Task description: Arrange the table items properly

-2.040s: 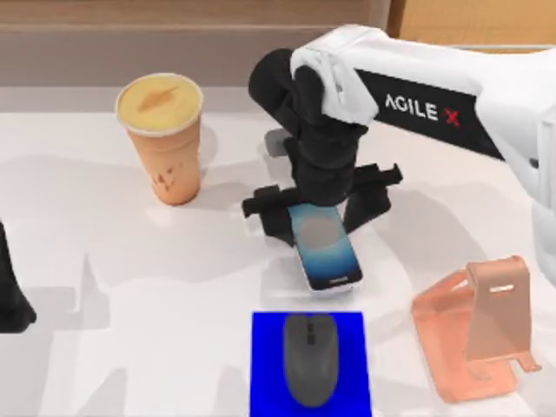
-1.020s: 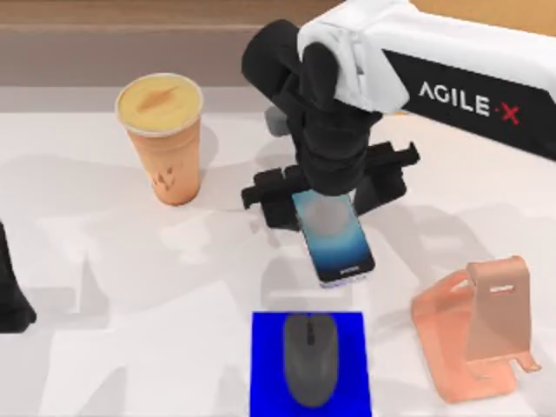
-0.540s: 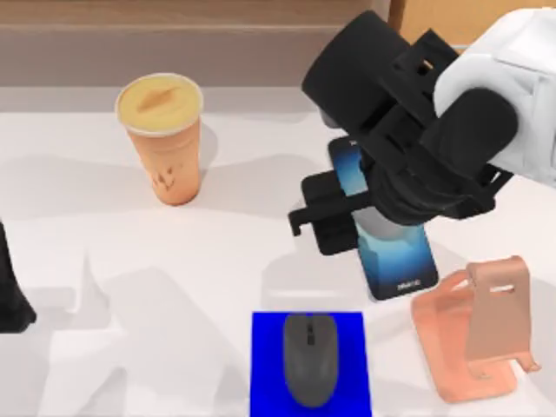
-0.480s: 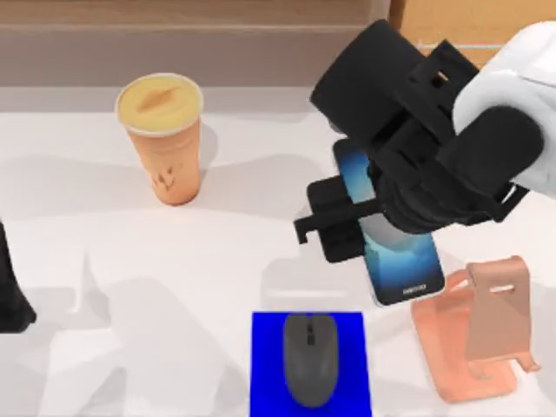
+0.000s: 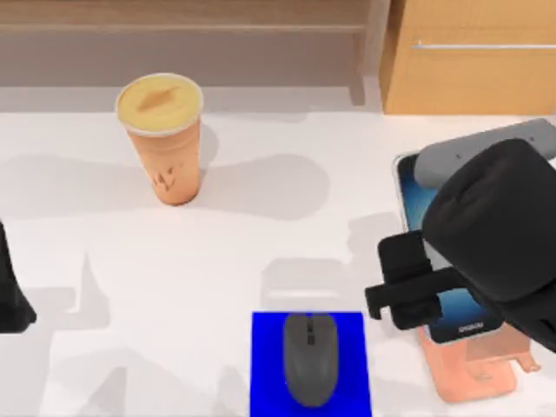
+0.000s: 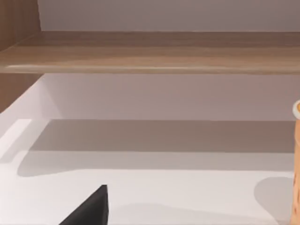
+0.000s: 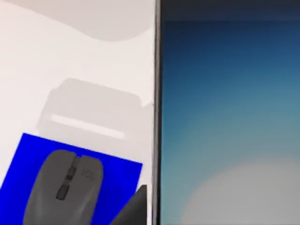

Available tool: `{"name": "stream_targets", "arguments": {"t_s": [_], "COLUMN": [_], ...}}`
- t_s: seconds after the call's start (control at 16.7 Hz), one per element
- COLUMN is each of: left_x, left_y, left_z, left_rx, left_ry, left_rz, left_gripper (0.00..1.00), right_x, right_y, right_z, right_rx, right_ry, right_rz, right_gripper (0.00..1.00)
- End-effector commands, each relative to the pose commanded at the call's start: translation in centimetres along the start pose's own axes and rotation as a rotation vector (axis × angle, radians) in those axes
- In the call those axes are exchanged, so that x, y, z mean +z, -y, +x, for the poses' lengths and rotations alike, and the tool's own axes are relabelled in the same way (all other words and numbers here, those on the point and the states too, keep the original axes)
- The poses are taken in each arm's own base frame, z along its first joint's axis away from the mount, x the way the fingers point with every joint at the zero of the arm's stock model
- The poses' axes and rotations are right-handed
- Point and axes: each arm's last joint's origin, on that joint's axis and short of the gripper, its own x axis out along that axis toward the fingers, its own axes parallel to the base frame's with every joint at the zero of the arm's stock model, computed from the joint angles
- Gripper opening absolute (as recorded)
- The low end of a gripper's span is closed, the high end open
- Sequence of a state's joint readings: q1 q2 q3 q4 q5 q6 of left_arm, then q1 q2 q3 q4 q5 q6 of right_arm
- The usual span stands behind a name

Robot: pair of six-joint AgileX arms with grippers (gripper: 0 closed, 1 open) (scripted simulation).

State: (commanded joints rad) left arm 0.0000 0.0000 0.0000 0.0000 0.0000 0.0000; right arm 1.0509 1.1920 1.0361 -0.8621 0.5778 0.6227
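Note:
My right gripper (image 5: 439, 295) is shut on the black-edged smartphone (image 5: 415, 204), holding it off the table at the right, above the salmon-pink stand (image 5: 473, 378). Its blue screen (image 7: 225, 117) shows large in the right wrist view. The dark grey mouse (image 5: 308, 356) lies on the blue pad (image 5: 265, 365) at the front centre, and the mouse (image 7: 63, 187) shows on the pad (image 7: 122, 168) in the right wrist view too. The orange cup (image 5: 162, 139) with its cream-yellow top stands upright at the back left. My left arm (image 5: 9, 295) is parked at the left edge.
A wooden cabinet (image 5: 469, 61) stands behind the table at the back right, and a low wooden ledge (image 5: 182, 39) runs along the back. Bare white tabletop (image 5: 261, 226) lies between the cup and the pad.
The right gripper has carried the smartphone from the table's middle to the right and toward the front, until it hangs over the stand. Cup, mouse and left arm have not moved.

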Motion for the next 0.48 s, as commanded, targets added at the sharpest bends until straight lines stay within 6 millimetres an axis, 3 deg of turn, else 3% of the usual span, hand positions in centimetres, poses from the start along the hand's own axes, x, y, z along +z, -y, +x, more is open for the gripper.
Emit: {"name": "stream_targets", "arguments": {"t_s": [0.24,0.48], "left_x": [0.0,0.0], "left_y": [0.0,0.0], "left_z": [0.0,0.0], "left_rx": [0.000,0.000], "left_ry": [0.000,0.000], "left_rz": [0.000,0.000], "left_gripper": [1.00,1.00], "right_x": [-4.6,-9.4], "right_y": [2.8,5.3], "right_z": [-1.7,-1.5], "right_rx": [0.003,0.002], "right_ry": [0.127,0.255], "right_rz": [0.019,0.053], "right_gripper": [0.00,0.00]}}
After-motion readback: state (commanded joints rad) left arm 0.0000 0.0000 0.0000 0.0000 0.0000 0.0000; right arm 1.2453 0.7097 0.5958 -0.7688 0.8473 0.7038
